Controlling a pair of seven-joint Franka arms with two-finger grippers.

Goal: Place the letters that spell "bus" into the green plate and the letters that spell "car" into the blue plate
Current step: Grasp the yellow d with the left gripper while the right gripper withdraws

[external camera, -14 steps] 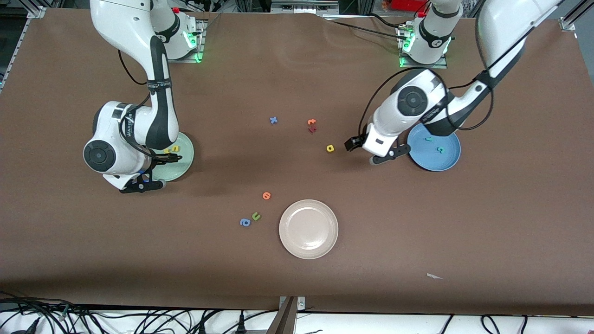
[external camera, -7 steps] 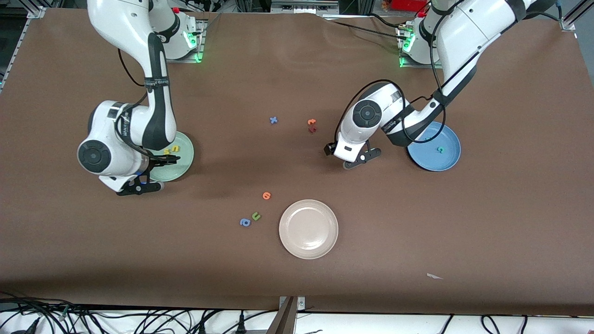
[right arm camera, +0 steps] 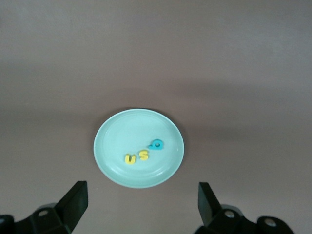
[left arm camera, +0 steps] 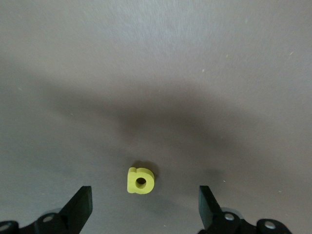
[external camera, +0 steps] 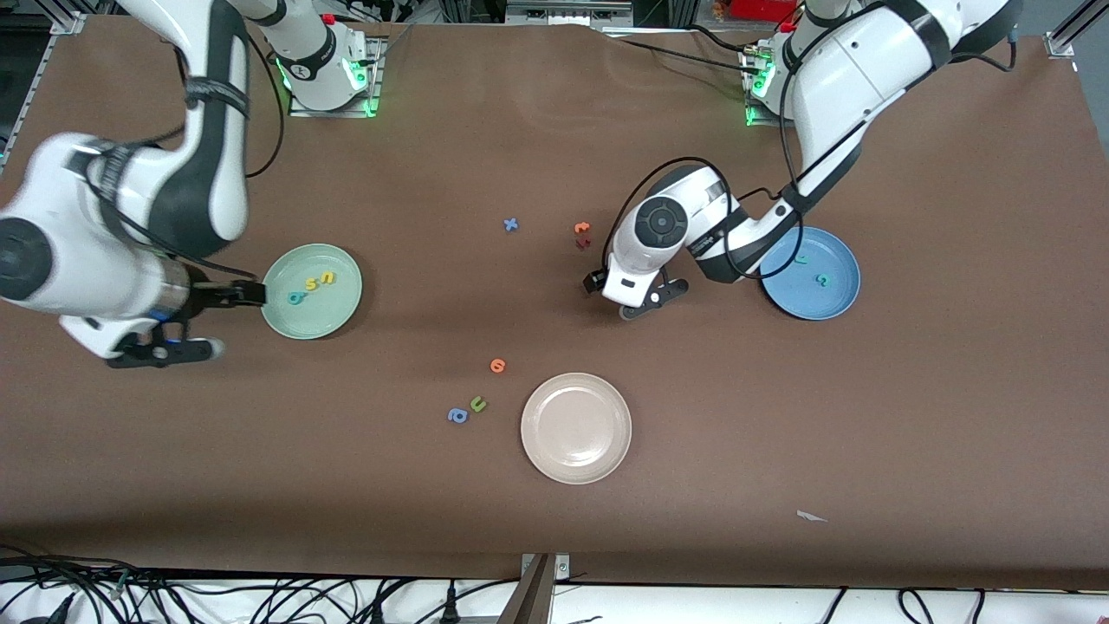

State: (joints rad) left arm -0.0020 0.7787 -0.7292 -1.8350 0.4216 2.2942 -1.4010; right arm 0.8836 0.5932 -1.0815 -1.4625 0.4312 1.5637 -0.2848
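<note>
Front view. We find the left gripper (external camera: 635,303) at centre right of the frame, low over the brown table (external camera: 866,416), between the orange and red letters (external camera: 582,232) and the blue plate (external camera: 810,273). The arm's body hides the table directly beneath it. The blue plate holds two small teal letters, the c (external camera: 821,279) and the thin r (external camera: 801,258). The right gripper (external camera: 160,347) hangs at the left edge of the frame, beside the green plate (external camera: 312,291), holding nothing. On that plate lie the teal b (external camera: 296,297), the yellow s (external camera: 311,284) and the yellow u (external camera: 327,278) in a slanted row. A cream plate (external camera: 576,427) sits lower centre; a blue x (external camera: 511,224), an orange round letter (external camera: 497,366), a green u (external camera: 477,403) and a blue round letter (external camera: 457,416) are scattered on the table.

Left wrist view. The fingers (left arm camera: 80,207) stand wide apart and empty at the bottom corners. The yellow a (left arm camera: 140,180) lies flat on the table in the lower centre, between the two fingers and touching neither.

Right wrist view. The fingers (right arm camera: 75,200) are spread wide at the bottom corners, gripping nothing. The green plate occupies the centre of the frame, carrying u, s and b close together.
</note>
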